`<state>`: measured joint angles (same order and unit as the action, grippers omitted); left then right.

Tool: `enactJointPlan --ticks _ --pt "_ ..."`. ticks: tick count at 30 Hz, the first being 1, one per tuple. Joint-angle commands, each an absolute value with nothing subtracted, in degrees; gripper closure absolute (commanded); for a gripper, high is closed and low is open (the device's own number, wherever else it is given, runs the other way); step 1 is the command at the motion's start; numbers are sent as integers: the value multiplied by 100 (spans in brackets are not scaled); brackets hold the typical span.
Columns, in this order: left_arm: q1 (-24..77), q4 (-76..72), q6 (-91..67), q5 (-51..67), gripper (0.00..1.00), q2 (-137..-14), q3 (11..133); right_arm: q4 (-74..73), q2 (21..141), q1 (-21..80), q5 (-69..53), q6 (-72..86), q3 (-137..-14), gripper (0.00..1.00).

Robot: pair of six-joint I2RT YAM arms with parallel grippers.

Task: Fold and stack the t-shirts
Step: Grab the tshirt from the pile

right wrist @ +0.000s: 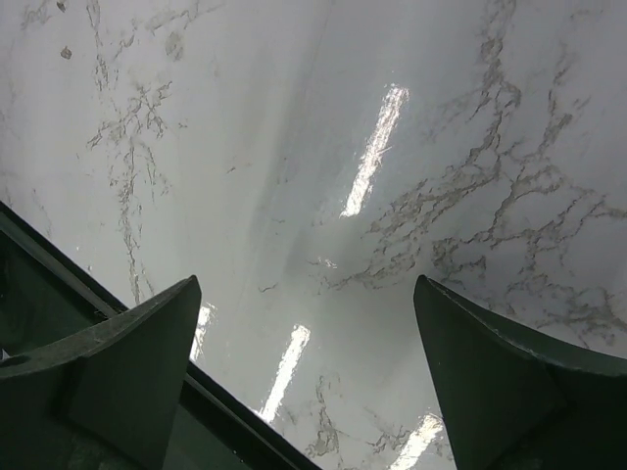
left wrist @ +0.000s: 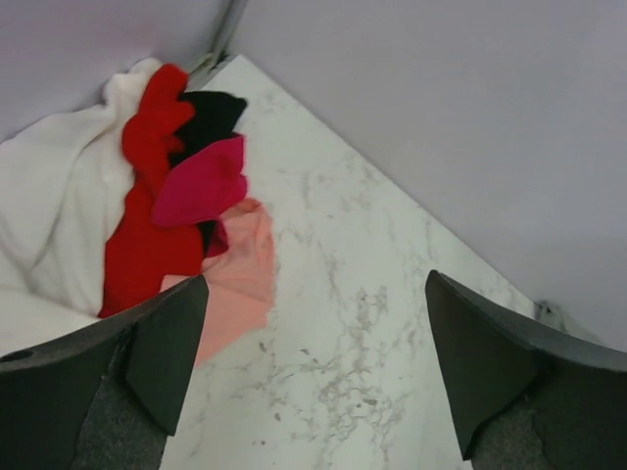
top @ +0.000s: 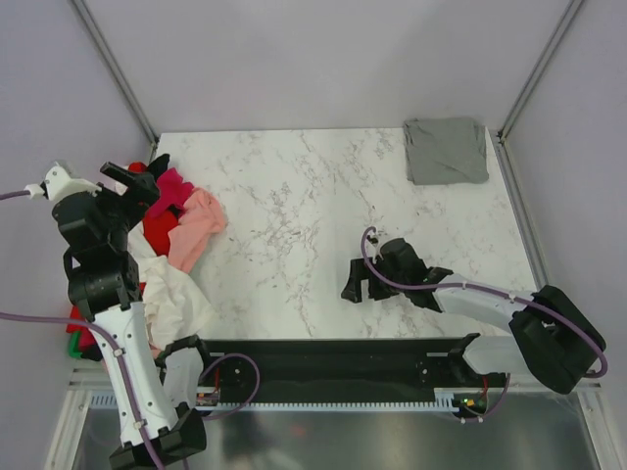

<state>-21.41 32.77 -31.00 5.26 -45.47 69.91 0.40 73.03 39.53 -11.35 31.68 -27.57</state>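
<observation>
A folded grey t-shirt lies at the table's back right corner. A loose pile of t-shirts sits at the left edge: pink, magenta, red, white/cream, with a bit of green off the edge. In the left wrist view the pink, magenta, red, black and white shirts show. My left gripper is open and empty, raised above the pile. My right gripper is open and empty, low over bare marble.
The marble table is bounded by grey walls with metal posts at the back corners. A black rail runs along the near edge; it shows in the right wrist view.
</observation>
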Motion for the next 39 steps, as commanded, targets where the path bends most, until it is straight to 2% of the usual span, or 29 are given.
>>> enactJointPlan --ticks 1,8,11,14,16,18,24,39 --pt "-2092 3866 -3119 -1044 0 -4571 6768 97 7453 3938 -1274 3085 -2909 2" --pt "-2021 4430 -4139 -2829 0 -4377 6057 79 7576 3937 -1292 3085 -2971 2" --pt "-2196 4508 -4174 -2603 1 -4709 5678 70 7629 3938 -1301 3076 -2988 2" --pt "-2942 4369 -4088 -1462 3 -5473 5344 35 7743 3937 -1345 3059 -3050 2" --pt "-3355 4342 -4061 -836 12 -6220 5248 9 7778 3938 -1362 3032 -3076 2" --pt "-3506 4281 -4096 -782 13 -6738 5230 9 7822 3937 -1371 3032 -3103 2" --pt "-3560 3877 -4254 -1475 14 -6864 5028 9 7954 3929 -1389 3024 -3190 2" --pt "-3577 3463 -4359 -1424 25 -7927 5694 -132 8095 3929 -1433 2997 -3278 2"
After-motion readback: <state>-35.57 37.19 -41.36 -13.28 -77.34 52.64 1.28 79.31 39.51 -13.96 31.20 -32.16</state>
